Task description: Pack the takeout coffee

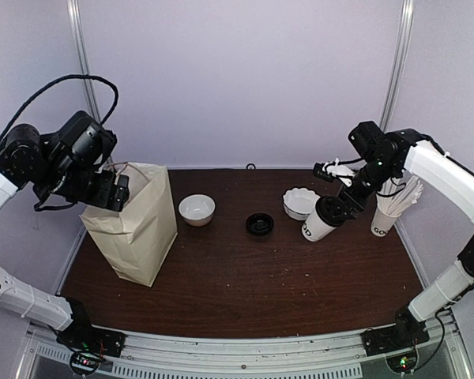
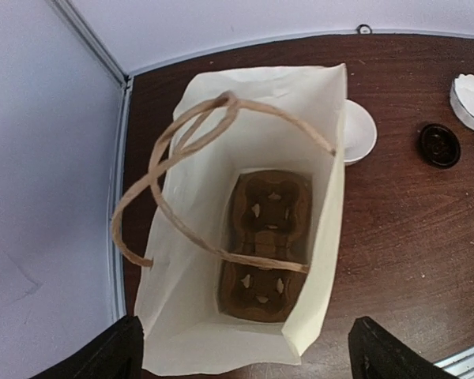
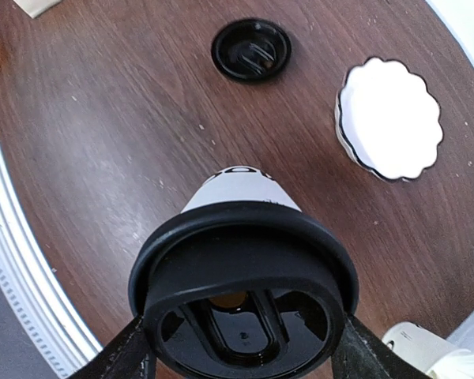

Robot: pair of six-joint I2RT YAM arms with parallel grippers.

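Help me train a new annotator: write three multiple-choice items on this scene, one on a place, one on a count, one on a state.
1. The cup carrier lies: A on the table; B inside the paper bag; C in a bowl.
2. White bowls out: A one; B two; C three.
3. The coffee cup is: A gripped by the right hand; B standing free; C in the bag.
Key: B, it shows at the bag's bottom; B, a plain bowl and a scalloped bowl; A, the hand closes on its lid.
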